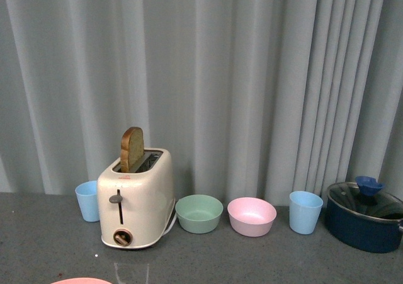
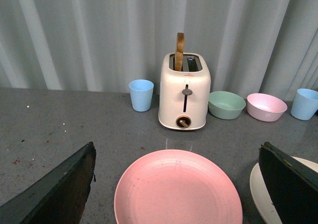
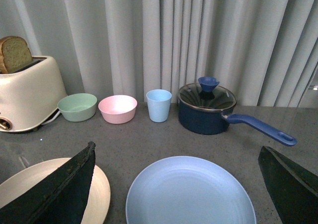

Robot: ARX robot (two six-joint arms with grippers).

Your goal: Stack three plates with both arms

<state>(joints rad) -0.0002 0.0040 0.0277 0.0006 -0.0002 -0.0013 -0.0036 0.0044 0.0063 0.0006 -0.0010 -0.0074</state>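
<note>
Toaster (image 1: 135,202) holds bread slice (image 1: 131,149); green bowl (image 1: 199,213) at 3 o'clock empty. L gripper (image 2: 176,146), R gripper (image 3: 176,145) wide open, holding nothing.

The back of the counter (image 2: 49,119) is basically walled off: left cup (image 1: 87,201), toaster (image 1: 137,199) with bread (image 1: 131,149) sticking up, green bowl (image 1: 199,213), pink bowl (image 1: 251,216), right cup (image 1: 305,212) and pot (image 1: 364,221) all line up along the curtain (image 1: 252,76) with only small gaps. In front of that row runs a bare strip, and there's loads of open counter beside the pink plate (image 2: 178,189) on the side away from the cream plate (image 2: 256,189). Pink, cream and blue plate (image 3: 190,191) sit side by side with slim gaps, and the pot handle (image 3: 261,128) pokes out away from the bowls.
</note>
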